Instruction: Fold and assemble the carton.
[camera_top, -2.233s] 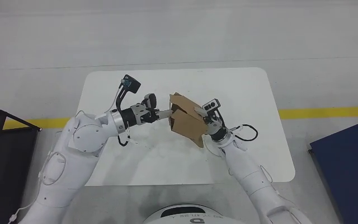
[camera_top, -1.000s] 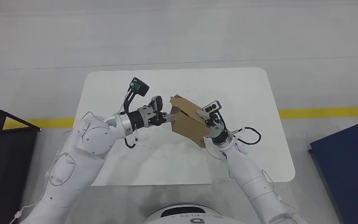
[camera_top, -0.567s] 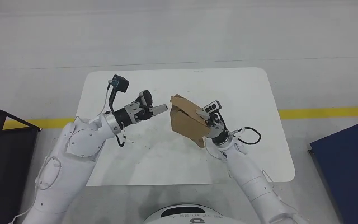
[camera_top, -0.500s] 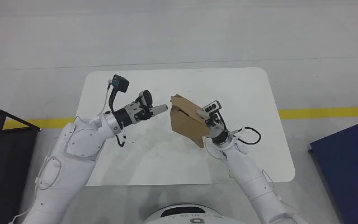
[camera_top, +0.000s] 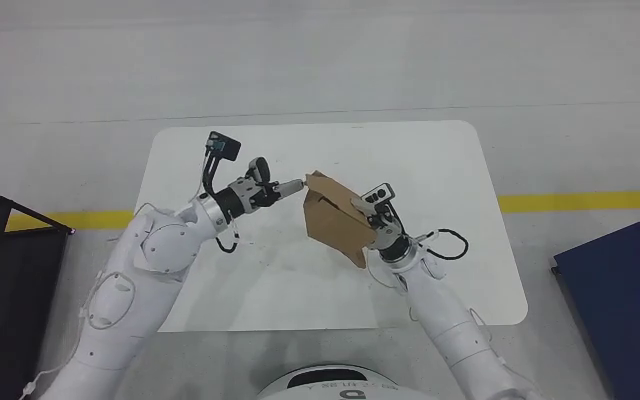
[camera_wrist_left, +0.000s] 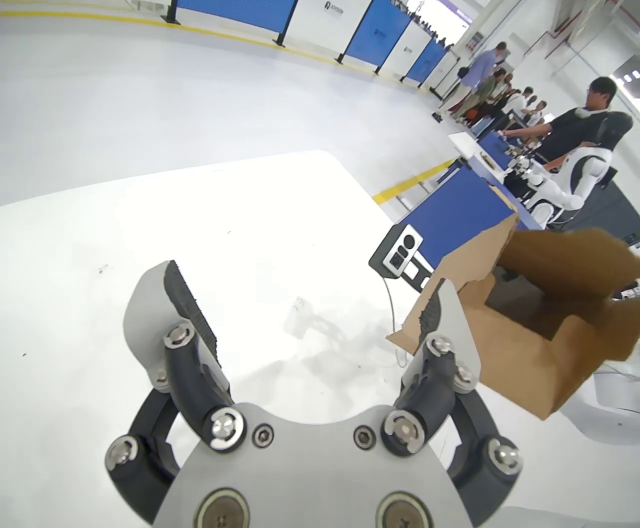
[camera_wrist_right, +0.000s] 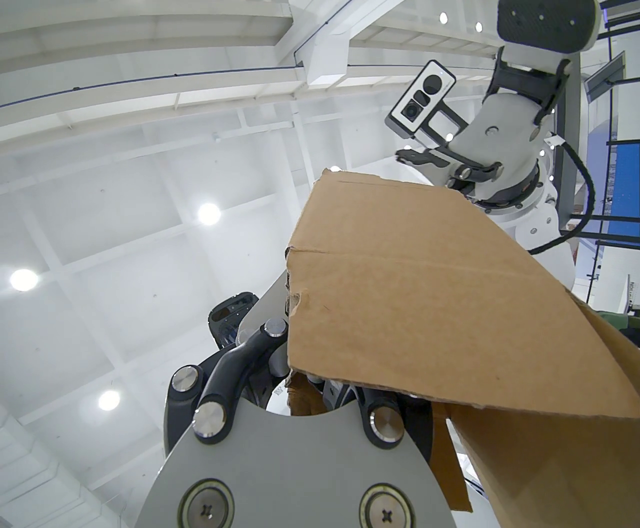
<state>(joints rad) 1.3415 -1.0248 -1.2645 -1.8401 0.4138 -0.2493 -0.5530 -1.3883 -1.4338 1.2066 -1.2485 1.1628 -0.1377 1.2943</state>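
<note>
1. Top view: the white table (camera_top: 450, 180) takes up the centre of the picture, and both arms meet over its middle.
2. The carton (camera_top: 335, 218) hangs tilted above the table's centre, between the two arms, with its open end turned towards the left arm. It has kept the same place and tilt over the last two seconds. In the left wrist view its flaps are still loose and the inside is open, so I judge the folding is partly done.
3. The right claw (camera_top: 368, 222) is closed on the carton's wall at the side away from the left arm. In the right wrist view the cardboard runs down between its fingers. This hold has not shifted.
4. The left claw (camera_wrist_left: 305, 280) is what has changed. Two seconds ago it was pressed against the carton's near side. About half a second ago it had pulled clear, and now it has come back at the upper flap. Its jaws are spread wide and hold nothing. One finger (camera_wrist_left: 452, 325) touches the flap's torn edge (camera_wrist_left: 407, 332); the other stands over bare table.
5. This looks like a fresh approach on the next flap, likely a push inwards, with the right claw bracing the carton.
</note>
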